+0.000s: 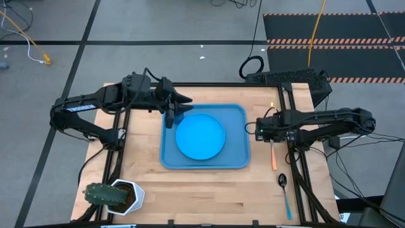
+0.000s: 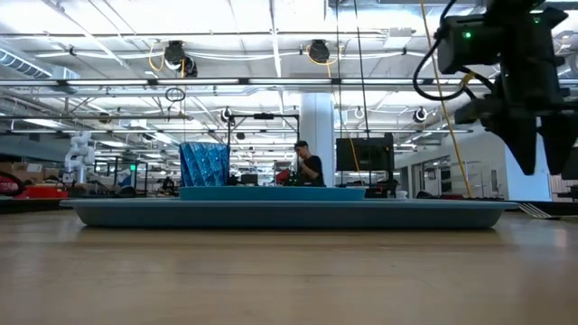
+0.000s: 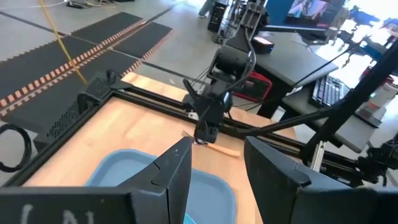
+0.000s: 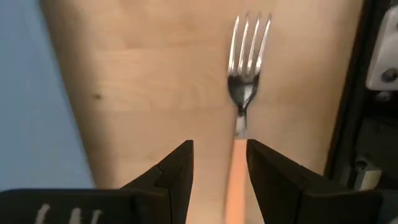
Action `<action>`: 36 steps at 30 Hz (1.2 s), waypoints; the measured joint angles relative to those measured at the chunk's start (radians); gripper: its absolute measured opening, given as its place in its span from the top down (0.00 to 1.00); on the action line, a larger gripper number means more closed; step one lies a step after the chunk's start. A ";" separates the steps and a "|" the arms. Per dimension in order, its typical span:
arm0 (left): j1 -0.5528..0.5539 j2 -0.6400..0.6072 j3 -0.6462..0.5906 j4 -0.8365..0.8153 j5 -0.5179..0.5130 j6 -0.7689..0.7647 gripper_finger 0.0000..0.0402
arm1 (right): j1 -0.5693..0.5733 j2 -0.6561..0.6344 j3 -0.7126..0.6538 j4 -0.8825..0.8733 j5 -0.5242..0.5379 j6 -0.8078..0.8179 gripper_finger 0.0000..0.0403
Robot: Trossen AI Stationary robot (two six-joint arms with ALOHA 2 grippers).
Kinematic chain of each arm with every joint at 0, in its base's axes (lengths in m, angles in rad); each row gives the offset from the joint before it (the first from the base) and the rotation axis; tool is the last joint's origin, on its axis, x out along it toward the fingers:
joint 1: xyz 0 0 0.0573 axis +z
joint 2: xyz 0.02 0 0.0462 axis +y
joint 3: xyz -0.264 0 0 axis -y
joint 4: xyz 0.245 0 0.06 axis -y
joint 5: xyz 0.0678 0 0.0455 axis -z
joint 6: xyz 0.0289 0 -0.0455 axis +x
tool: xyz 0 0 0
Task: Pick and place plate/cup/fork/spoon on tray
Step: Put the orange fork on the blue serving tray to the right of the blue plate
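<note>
From above, the left arm reaches in from nine o'clock, elbow folded back toward the tabletop's left edge, forearm running level to the right. Its pincer hangs over the tray's upper-left corner, high above the cup, which stands inside that corner. In the left wrist view the two dark fingers stand apart with nothing between them.

The right arm comes in from three o'clock, stretched almost straight leftward, wrist turned down. Its pincer sits just off the tray's right rim, over the upper end of the fork. The right wrist view shows its fingers apart, straddling the orange handle — the silver tines lie ahead on bare wood — but I cannot tell whether the pads touch it. In the low view the right arm hangs at the right edge, its tips clear of the wood.

The plate lies flat in the middle of the tray. The fork lies on the tabletop just right of the tray, handle pointing to six o'clock. The spoon lies beyond it toward five o'clock, bowl up, light-blue handle trailing toward the near edge. A potted cactus sits at the seven o'clock corner.
</note>
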 joint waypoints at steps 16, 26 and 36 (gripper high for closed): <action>-0.006 0.000 0.000 0.021 0.008 -0.075 0.63 | 0.117 0.001 -0.065 0.047 0.052 0.144 0.65; -0.027 -0.023 -0.001 0.046 -0.004 -0.118 0.63 | 0.168 -0.004 -0.067 0.249 0.026 0.094 0.65; -0.027 -0.026 -0.001 0.044 0.008 -0.108 0.63 | 0.163 -0.004 -0.084 0.478 0.079 -0.121 0.65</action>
